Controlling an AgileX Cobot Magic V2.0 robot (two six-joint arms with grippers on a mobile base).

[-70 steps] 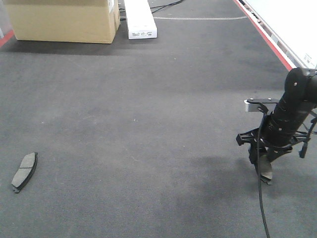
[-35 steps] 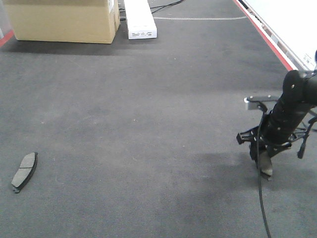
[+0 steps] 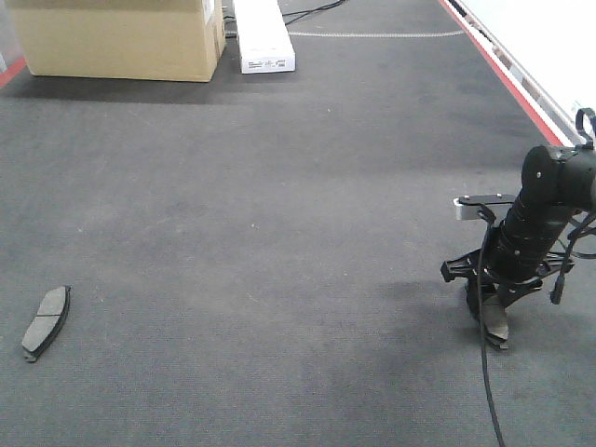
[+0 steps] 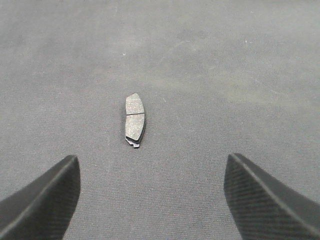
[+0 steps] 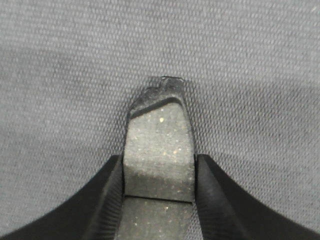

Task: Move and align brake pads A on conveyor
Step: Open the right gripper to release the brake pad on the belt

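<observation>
One brake pad (image 3: pixel 47 322) lies flat on the dark-grey conveyor belt (image 3: pixel 279 233) at the front left. It also shows in the left wrist view (image 4: pixel 134 120), straight ahead of my left gripper (image 4: pixel 152 200), which is open, empty and some way short of it. My right gripper (image 3: pixel 494 321) at the right points down and is shut on a second brake pad (image 5: pixel 159 145), gripping it by its long sides. The pad's lower end (image 3: pixel 496 337) is at or just above the belt; I cannot tell whether it touches. No other pads are in view.
A cardboard box (image 3: pixel 121 37) and a white box (image 3: pixel 264 35) stand at the belt's far end. The belt's red stripe (image 3: pixel 503 74) runs along the right edge, with a pale surface (image 3: pixel 549 37) beyond it. A black cable (image 3: pixel 486 391) hangs from the right arm.
The right arm has sunk a little and shifted slightly left, still holding its pad. The pad at the front left has not moved.
</observation>
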